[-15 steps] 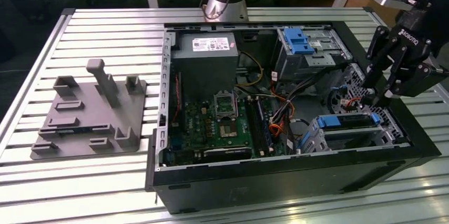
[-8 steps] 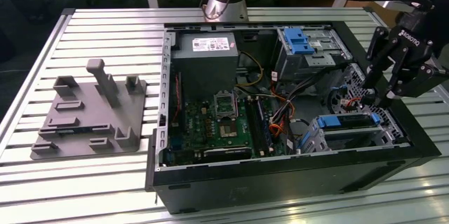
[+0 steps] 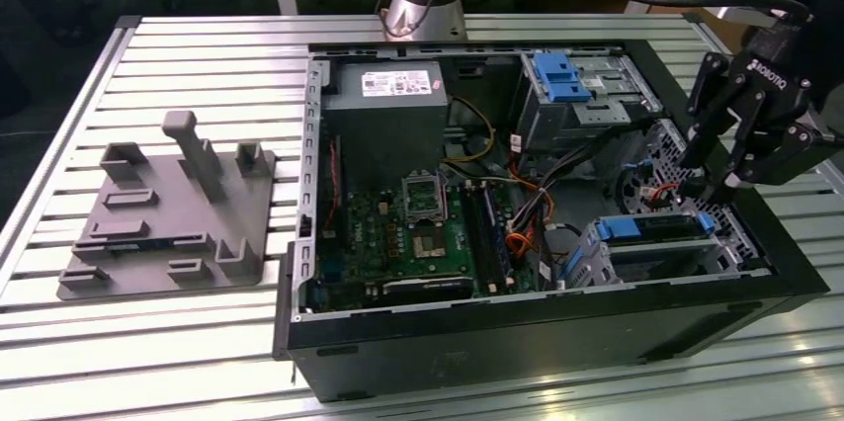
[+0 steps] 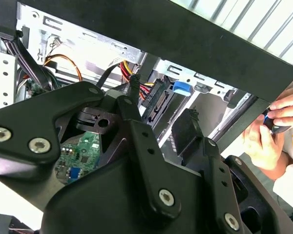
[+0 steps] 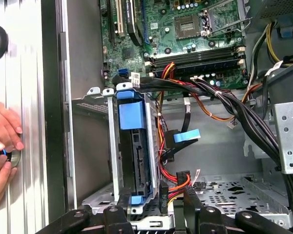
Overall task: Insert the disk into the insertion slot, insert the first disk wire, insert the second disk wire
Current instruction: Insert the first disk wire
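Claw linkages sit closest to the lens in both wrist views. Its two fingers stand apart and grip nothing, one on either side of a black power plug trailing red, orange and yellow leads.

Computer case: lying open on a slatted table, with the claw lowered into the corner at the exterior view's right.

Slot: silvery perforated cage in that corner.

Disk: seated in the slot in its blue carrier, rear edge facing the claw.

A person's hands: outside the case wall, apart from the work.

Blue-tabbed plug: hanging just beside the disk. Whether it is seated cannot be told.

Finding: the disk step is complete. A wire step is in hand, and the power plug does not look to be home.

Judgement: the next move calls for closing on the plug's flat sides, squaring it to the disk's socket and pushing straight. The loose leads must be kept out from between plug and socket.
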`<action>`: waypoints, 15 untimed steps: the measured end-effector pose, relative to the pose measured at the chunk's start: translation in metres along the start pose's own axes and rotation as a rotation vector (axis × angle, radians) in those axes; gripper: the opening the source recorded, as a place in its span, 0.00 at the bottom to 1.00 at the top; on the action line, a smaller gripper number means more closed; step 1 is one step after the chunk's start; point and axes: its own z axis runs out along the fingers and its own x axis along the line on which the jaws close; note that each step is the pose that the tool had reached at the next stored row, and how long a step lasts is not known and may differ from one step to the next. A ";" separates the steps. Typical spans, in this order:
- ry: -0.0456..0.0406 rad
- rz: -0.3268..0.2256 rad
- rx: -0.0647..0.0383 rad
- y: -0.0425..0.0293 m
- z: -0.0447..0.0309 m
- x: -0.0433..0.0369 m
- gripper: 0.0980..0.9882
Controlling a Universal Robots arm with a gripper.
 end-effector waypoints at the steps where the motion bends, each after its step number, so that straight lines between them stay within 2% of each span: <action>1: -0.0002 0.001 0.000 -0.0001 0.0005 -0.0001 0.50; 8: -0.0007 0.008 -0.002 -0.0004 0.0037 -0.0007 0.50; 9: -0.0007 0.009 -0.002 -0.0004 0.0042 -0.0008 0.48; 10: -0.0008 0.010 -0.003 -0.0005 0.0046 -0.0009 0.41; 11: -0.0008 0.010 -0.003 -0.0005 0.0050 -0.0010 0.41; 12: -0.0008 0.011 -0.004 -0.0006 0.0055 -0.0011 0.33; 15: -0.0005 0.011 -0.006 -0.0023 0.0064 -0.0014 0.33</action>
